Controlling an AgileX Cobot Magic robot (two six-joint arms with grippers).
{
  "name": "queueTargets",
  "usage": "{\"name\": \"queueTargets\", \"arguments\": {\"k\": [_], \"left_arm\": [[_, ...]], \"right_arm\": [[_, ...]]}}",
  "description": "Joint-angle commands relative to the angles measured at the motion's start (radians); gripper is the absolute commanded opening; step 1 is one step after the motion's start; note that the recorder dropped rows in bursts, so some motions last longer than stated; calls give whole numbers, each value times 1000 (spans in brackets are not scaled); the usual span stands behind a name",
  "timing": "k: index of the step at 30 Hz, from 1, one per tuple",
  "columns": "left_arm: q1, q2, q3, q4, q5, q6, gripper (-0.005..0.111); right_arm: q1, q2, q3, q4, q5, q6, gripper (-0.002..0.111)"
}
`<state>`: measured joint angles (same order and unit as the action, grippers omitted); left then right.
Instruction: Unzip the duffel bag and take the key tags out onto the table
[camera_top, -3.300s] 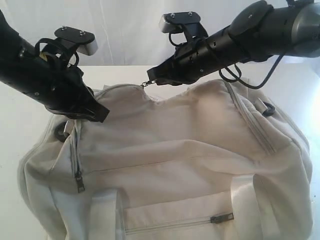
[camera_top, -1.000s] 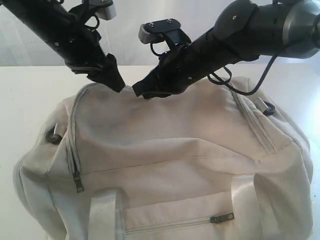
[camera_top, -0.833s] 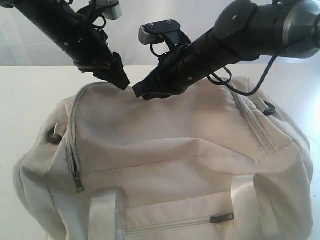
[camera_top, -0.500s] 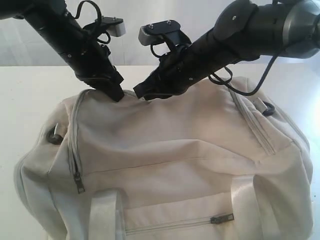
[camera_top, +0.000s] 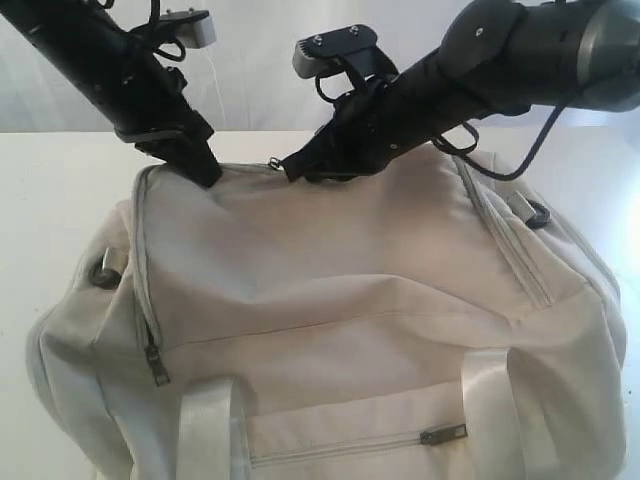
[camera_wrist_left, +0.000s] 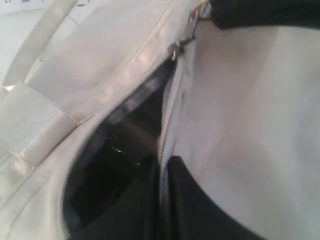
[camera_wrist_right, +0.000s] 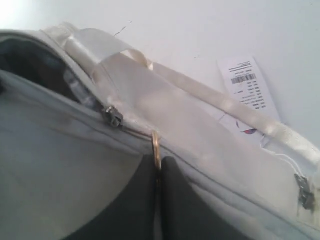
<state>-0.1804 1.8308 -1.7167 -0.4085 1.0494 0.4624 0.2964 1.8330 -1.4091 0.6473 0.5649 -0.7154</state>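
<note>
The bag (camera_top: 380, 300) stood partly unzipped. A dark gap (camera_wrist_left: 115, 165) lay open between the zip's edges, widest by the left gripper (camera_wrist_left: 161, 167), which pinched one lip there with a finger inside the gap. The gap narrowed to nothing at the slider (camera_wrist_left: 175, 49), where the right gripper (camera_wrist_right: 158, 162) blocked the way, clamped on the pull (camera_wrist_right: 156, 142). A handle (camera_wrist_right: 200, 95) ran along the other lip. Past it lay open table (camera_wrist_right: 200, 25), with a label (camera_wrist_right: 247, 92) just beyond the handle.

cream bag (camera_top: 350, 260) on a white worktop (camera_top: 50, 190). black left gripper (camera_top: 205, 178) pinches its top edge; black right gripper (camera_top: 292, 168), just beside, holds the zip pull (camera_top: 275, 163).
</note>
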Motion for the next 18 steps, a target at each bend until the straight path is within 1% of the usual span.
{"name": "queueTargets", "arguments": {"k": [1, 10, 18], "left_arm": [[17, -26, -5, 22, 98, 9, 0], [17, -27, -5, 22, 123, 9, 0], [17, -27, -5, 22, 129, 9, 0]], "right_arm": [[-46, -7, 3, -23, -66, 13, 0], [-135, -38, 3, -25, -44, 42, 0], [-219, -114, 3, -65, 75, 49, 0]]}}
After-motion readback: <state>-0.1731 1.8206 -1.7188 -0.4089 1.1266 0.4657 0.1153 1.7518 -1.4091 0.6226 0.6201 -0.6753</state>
